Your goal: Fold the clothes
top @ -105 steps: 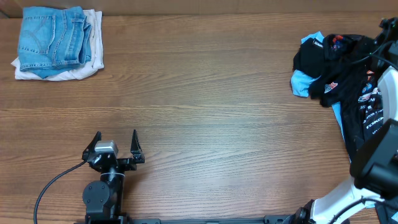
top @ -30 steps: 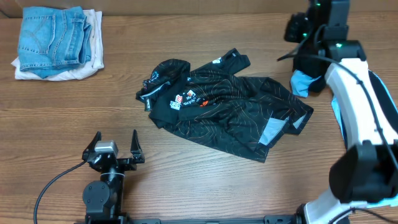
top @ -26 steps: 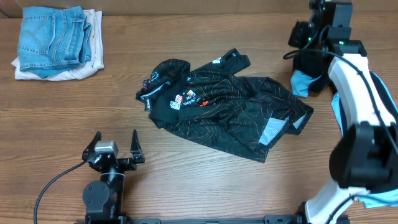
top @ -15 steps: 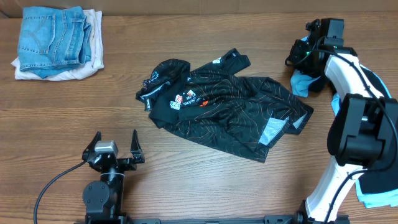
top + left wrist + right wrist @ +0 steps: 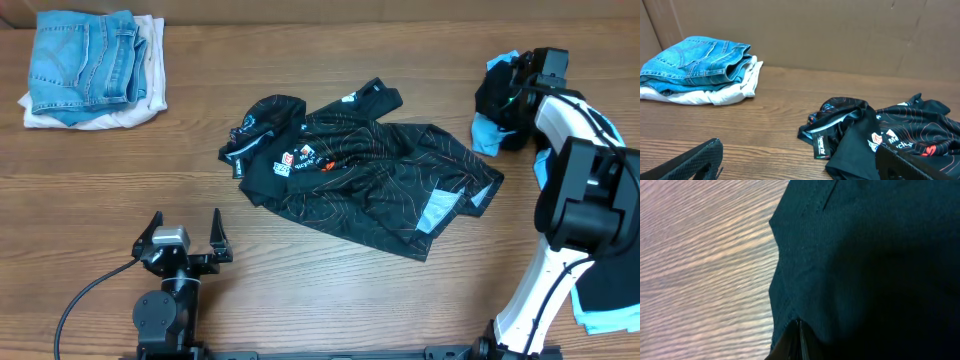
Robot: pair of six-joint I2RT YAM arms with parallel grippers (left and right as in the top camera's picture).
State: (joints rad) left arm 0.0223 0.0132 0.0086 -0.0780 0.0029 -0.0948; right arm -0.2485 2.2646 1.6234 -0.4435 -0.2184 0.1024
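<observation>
Overhead, the crumpled jersey (image 5: pixel 360 165) lies well apart from both sets of jaws. The right gripper (image 5: pixel 512 92) is closed, buried in the black-and-blue garment (image 5: pixel 497 118); the left gripper (image 5: pixel 185 232) gapes empty, short of the jersey. Closed like that, the right one may only shove its cloth off the table (image 5: pixel 300 300).

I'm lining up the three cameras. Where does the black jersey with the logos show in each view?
Overhead: black jersey, crumpled, in the middle.
Left wrist: lower right, cut off by the frame edge.
Right wrist: cannot tell; only dark cloth close up.
Shared landmark: folded jeans, top left overhead, upper left in the left wrist.
</observation>
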